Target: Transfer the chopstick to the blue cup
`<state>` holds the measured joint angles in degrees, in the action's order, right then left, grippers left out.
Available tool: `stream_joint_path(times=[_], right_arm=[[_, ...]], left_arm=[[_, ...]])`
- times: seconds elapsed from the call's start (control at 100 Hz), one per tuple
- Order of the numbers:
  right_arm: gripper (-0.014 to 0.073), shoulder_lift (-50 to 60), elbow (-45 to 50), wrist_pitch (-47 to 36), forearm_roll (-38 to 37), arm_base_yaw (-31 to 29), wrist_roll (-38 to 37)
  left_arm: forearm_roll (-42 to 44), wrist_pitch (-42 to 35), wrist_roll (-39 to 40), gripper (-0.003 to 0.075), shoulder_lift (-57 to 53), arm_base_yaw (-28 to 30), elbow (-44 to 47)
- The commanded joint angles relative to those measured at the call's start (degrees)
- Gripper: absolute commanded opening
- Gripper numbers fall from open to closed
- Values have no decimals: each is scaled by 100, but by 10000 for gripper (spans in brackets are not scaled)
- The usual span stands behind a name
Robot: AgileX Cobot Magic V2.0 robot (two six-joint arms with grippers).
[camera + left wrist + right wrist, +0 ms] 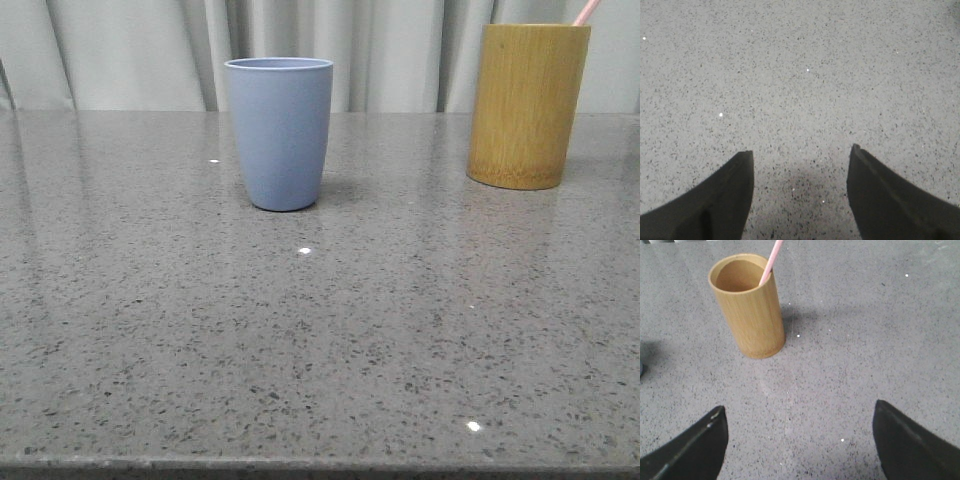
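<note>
- Chopstick [771, 260] leans in the bamboo cup [750, 310], top cut off, lower part hidden
- Blue cup [279, 130] stands apart
- Left gripper [801, 160] wide over bare table [805, 75]
- Right gripper [800, 415] wide, facing the bamboo cup

Blue cup [279, 130] pale grey-blue; chopstick [771, 259] pink; bamboo cylinder [527, 105] yellow-brown; table [320, 340] grey speckled

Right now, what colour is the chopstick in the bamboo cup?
Pale pink chopstick, clearest in the right wrist view.

The chopstick [771, 260] ran off the picture's top edge; its lower part was hidden inside the bamboo cup [750, 310].
</note>
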<state>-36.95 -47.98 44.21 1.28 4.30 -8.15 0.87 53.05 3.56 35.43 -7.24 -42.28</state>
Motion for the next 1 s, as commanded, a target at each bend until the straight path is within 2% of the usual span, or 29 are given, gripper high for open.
stream_joint_path(times=[0.0, 0.38, 0.77, 0.99], right_arm=[[592, -98, -198, -674, -74, -27, 24], [592, -1213, -198, -3090, -19, -27, 24], [592, -2713, -198, -4948, 242, -27, 21], [592, -3211, -198, -5614, 429, -27, 21]], left_arm=[[-41, -494, 81, 410, -248, 28, 35], [-31, -520, 81, 410, -354, 28, 75], [-31, -520, 81, 410, -354, 28, 75], [-31, -520, 81, 410, -354, 28, 75]])
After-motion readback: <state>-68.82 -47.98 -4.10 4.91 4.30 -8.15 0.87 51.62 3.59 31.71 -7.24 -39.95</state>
